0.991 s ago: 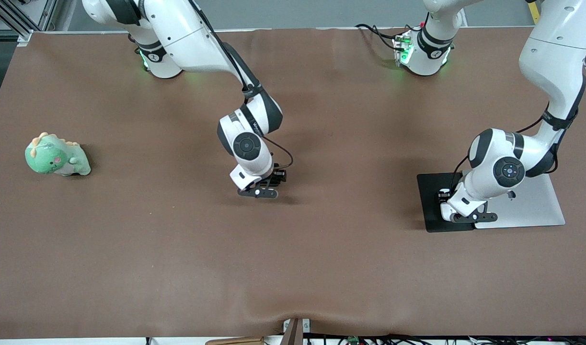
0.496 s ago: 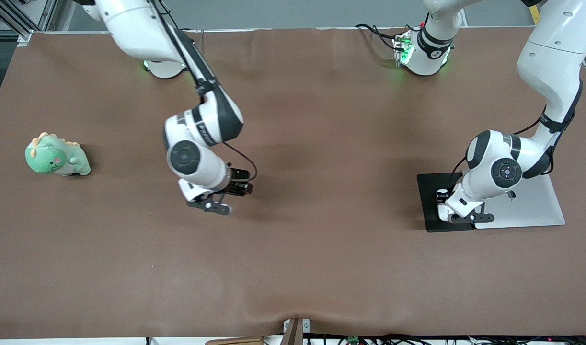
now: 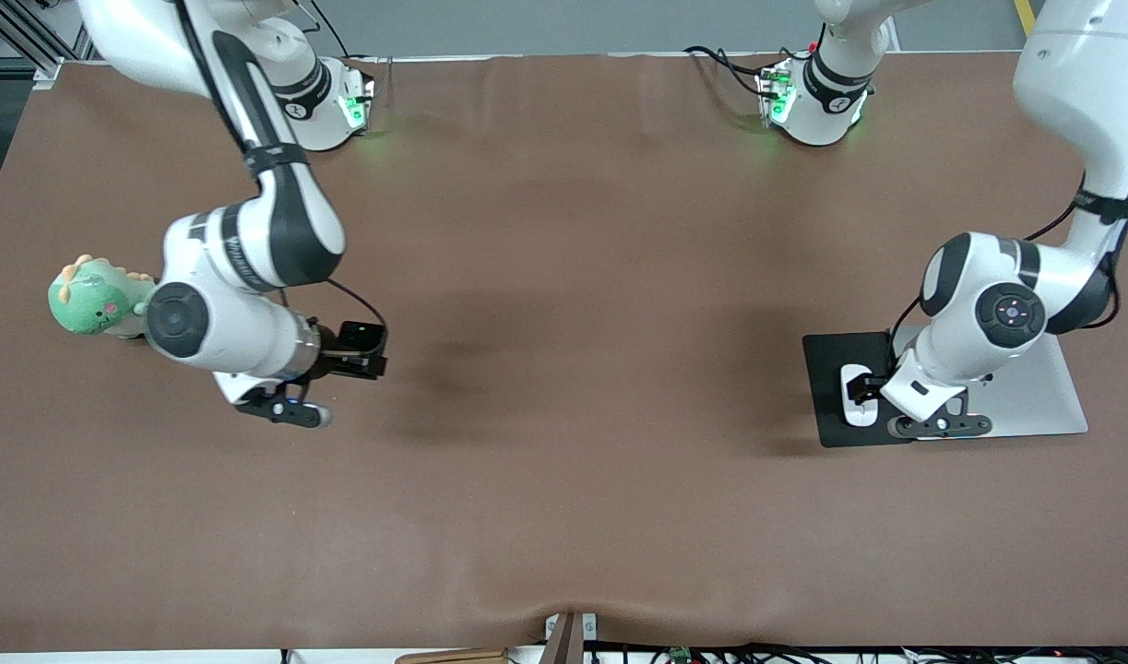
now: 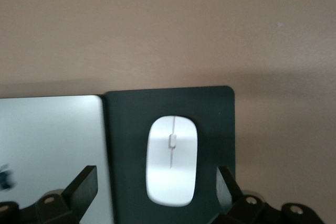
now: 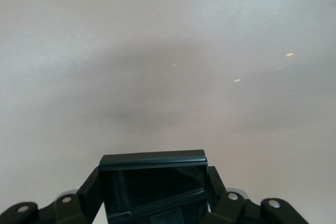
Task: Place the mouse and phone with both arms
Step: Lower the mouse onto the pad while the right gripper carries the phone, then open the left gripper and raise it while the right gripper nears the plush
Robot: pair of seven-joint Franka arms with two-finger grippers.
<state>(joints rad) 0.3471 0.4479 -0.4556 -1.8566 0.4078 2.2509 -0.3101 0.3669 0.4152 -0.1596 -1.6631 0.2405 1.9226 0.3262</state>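
right gripper [image 3: 287, 410] swung with phone [image 5: 153, 188] toward the dinosaur toy [image 3: 98, 297], left gripper [image 3: 937, 424] lifted off mouse [image 3: 860, 393]

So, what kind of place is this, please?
Probably a robotics lab test bench: two arms bolted to a brown-covered table, cables along its edge. The mouse on a black pad beside a silver laptop imitates a desk.

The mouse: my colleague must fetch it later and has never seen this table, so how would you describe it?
At the left arm's end of the brown table a silver laptop lies flat with a black pad beside it. The mouse rests on that pad, under the open left claw. It is the only white, glossy oval there, with a thin grey line on top.
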